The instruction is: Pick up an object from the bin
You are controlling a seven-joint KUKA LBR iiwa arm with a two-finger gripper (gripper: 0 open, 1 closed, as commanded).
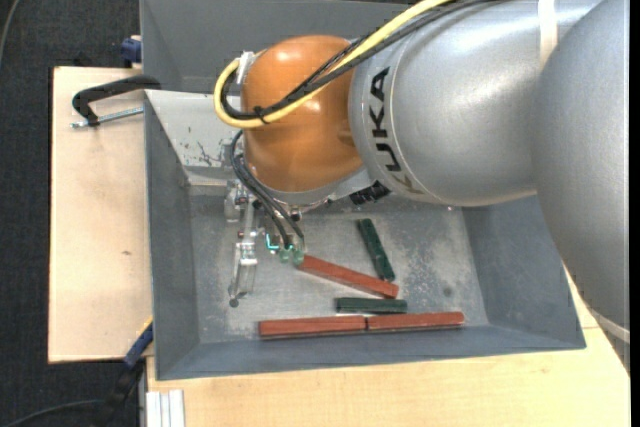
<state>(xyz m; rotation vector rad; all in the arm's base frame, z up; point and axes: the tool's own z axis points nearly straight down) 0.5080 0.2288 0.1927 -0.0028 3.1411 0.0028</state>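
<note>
My gripper [238, 287] reaches down below the orange cover to the bin floor in the left part of the bin, over bare metal. Nearest to it lies a red-brown stick [348, 278], slanting down to the right, its upper left end a short way right of the gripper. A dark green stick [377, 248] lies farther right, almost upright in the view. A shorter dark green piece [370, 306] rests just below the red-brown stick's right end.
Two long red-brown bars [310, 326] [415, 320] lie end to end along the bin's front wall. The arm and its orange cover hang over the back and middle of the bin and hide what is beneath.
</note>
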